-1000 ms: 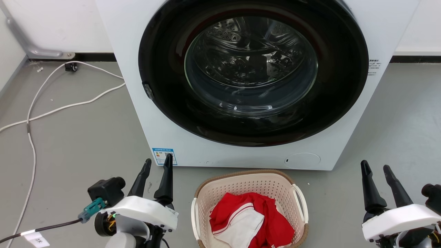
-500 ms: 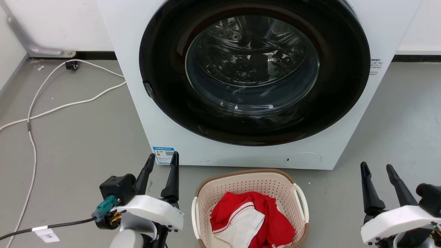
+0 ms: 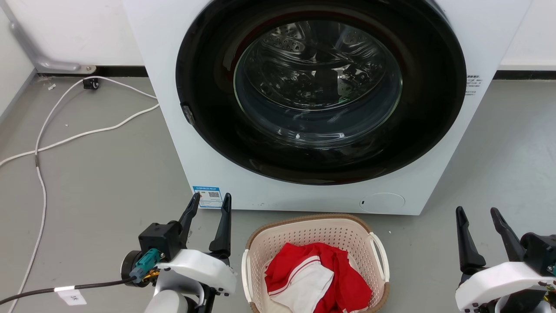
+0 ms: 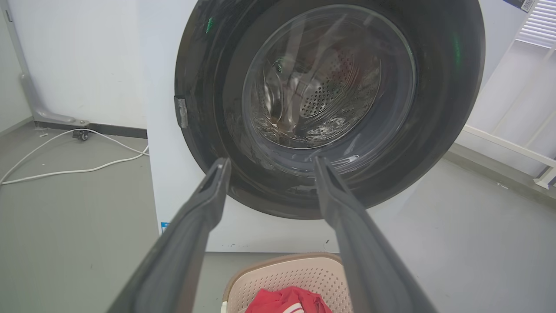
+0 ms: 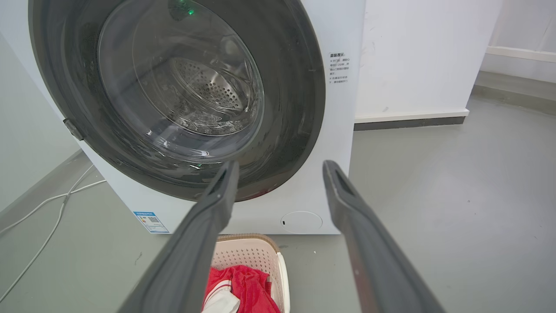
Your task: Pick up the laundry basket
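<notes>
White washer (image 3: 321, 104) stands just behind the laundry basket (image 3: 312, 237).

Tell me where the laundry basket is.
In the head view, the laundry basket sits on the floor before the washer, between the left gripper and right gripper.

A white washing machine (image 3: 278, 196) is standing with its round door (image 3: 317, 82) shut. White cables (image 3: 110, 128) are trailing across the floor (image 3: 87, 195) to its left. Red and white clothes (image 3: 347, 282) are lying before it.
</notes>
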`<state>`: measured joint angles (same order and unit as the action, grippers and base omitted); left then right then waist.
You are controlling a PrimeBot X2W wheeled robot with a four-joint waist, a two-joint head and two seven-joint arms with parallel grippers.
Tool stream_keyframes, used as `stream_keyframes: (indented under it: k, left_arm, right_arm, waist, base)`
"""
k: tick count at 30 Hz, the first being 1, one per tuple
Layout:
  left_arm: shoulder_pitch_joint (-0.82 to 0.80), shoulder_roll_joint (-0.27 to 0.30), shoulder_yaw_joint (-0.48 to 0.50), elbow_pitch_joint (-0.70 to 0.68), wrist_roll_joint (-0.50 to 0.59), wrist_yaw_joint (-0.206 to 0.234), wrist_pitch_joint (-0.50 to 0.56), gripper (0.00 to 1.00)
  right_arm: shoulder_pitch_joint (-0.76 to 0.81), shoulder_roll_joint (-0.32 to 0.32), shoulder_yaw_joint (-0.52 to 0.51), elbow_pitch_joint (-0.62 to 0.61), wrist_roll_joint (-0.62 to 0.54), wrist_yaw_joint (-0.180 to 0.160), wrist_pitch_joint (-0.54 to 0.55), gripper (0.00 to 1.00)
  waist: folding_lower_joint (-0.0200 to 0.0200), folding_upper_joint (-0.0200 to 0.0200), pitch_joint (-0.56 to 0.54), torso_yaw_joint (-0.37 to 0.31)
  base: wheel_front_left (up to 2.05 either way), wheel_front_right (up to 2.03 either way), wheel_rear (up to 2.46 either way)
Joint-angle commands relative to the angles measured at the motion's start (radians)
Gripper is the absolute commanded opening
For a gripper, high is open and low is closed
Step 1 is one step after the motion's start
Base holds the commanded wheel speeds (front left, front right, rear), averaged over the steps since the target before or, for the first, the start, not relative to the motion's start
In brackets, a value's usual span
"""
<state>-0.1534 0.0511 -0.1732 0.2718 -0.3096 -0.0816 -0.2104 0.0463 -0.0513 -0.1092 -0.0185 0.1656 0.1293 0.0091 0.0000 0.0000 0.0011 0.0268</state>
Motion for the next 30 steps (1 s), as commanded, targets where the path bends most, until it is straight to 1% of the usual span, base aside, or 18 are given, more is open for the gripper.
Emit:
stream_keyframes:
  k: [1,27,30]
  left_arm:
    - [-0.020,0.001,-0.004,-0.001,0.019,0.003,-0.009,1.00]
    - [-0.044,-0.001,-0.035,0.058,0.154,0.015,-0.056,1.00]
    - [-0.045,-0.001,-0.035,0.062,0.141,0.017,-0.056,1.00]
  right_arm:
    - [0.005,0.001,-0.003,-0.012,-0.022,0.002,-0.007,1.00]
    - [0.015,0.002,-0.004,-0.006,-0.153,0.001,-0.057,1.00]
    - [0.013,0.002,-0.004,-0.001,-0.145,0.001,-0.060,1.00]
  waist:
    - [0.0000,0.0000,0.000,0.000]
    - [0.0000,0.0000,0.007,0.013]
    - [0.0000,0.0000,0.008,0.014]
  base:
    - [0.00,0.00,0.00]
    - [0.00,0.00,0.00]
    - [0.00,0.00,0.00]
